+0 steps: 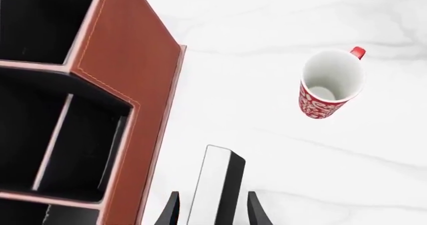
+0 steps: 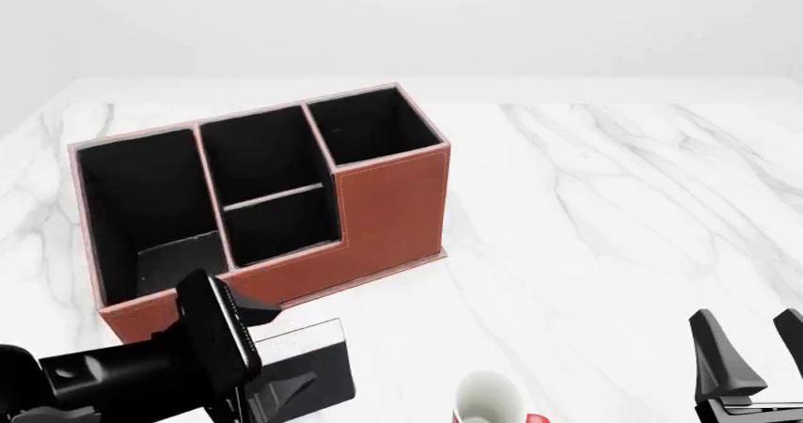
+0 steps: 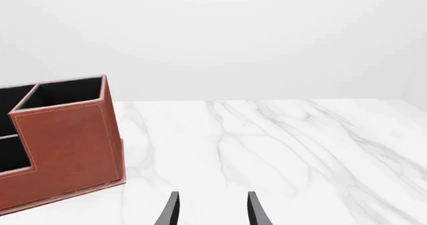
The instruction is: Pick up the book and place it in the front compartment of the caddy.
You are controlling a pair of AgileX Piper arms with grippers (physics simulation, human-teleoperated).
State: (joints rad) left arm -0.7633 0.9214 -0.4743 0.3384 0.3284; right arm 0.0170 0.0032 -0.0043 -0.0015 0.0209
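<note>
We see left fingers point(image 1: 212, 212) open around the book point(image 1: 215, 185), which stands beside the caddy point(image 2: 376, 207); right fingers point(image 3: 212, 210) apart, idle.

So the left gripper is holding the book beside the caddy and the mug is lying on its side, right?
Not quite. The left gripper is open around the book beside the caddy, and the mug stands upright, as the left wrist view shows.

The left gripper point(image 2: 282, 385) is held low at the near left, fingers open around the book point(image 2: 307, 357). The right gripper point(image 2: 753, 352) is parked near right, jaws apart.
</note>
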